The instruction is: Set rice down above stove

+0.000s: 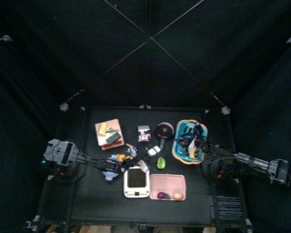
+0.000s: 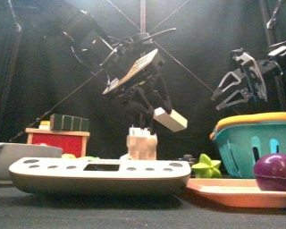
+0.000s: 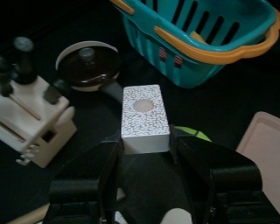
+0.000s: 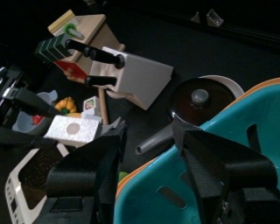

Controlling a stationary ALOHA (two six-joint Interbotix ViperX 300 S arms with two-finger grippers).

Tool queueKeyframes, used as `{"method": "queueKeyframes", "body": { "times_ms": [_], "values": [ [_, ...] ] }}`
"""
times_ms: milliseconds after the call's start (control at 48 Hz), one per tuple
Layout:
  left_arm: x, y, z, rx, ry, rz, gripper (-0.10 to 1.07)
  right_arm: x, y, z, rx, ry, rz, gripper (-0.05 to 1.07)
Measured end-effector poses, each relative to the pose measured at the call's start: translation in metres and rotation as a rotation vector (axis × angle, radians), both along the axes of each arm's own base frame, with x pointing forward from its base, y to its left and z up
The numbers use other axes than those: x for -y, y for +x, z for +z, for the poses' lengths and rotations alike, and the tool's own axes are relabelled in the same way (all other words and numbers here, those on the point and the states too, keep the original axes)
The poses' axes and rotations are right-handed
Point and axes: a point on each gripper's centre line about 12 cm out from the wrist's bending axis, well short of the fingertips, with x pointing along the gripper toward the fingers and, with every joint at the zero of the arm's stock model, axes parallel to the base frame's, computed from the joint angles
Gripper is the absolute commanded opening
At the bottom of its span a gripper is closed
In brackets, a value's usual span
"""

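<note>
Stove (image 2: 100,175): nearest the front camera, white, flat on the table (image 2: 133,210); we read its far side as the drop zone.
Rice (image 3: 145,122): small pale box, pinched at one end by the left end effector (image 3: 149,150) and carried tilted in the air behind the stove, clear of the knife block (image 2: 142,144) (we judge the height is for clearance).
Right end effector (image 4: 149,144): jaws spread, empty, parked high over the teal basket (image 2: 263,143).
Pink tray (image 2: 235,188): beside the stove, bearing a purple ball (image 2: 275,172).
</note>
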Motion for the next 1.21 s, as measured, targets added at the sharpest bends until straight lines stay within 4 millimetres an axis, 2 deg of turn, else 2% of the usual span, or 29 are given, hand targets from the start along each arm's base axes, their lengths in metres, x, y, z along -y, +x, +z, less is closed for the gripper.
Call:
{"method": "queueKeyframes", "body": {
  "times_ms": [292,479,812,1021,1208],
  "values": [
    [0.001,0.012,-0.029,-0.048,-0.064,0.057,0.64,0.000,0.000,-0.001,-0.003,0.001,0.000,0.83],
    [0.000,0.011,-0.036,-0.061,-0.101,0.081,0.69,0.000,0.000,0.000,-0.001,0.002,-0.001,0.83],
    [-0.008,0.012,-0.059,-0.101,-0.175,0.117,0.70,0.000,0.000,-0.001,-0.005,0.004,-0.002,0.83],
    [-0.009,0.016,-0.062,-0.102,-0.193,0.104,0.71,0.000,0.000,-0.002,-0.005,0.003,0.000,0.83],
    [-0.008,0.017,-0.070,-0.113,-0.228,0.085,0.79,0.001,0.000,-0.001,-0.004,0.002,-0.002,0.83]
  ]
}}
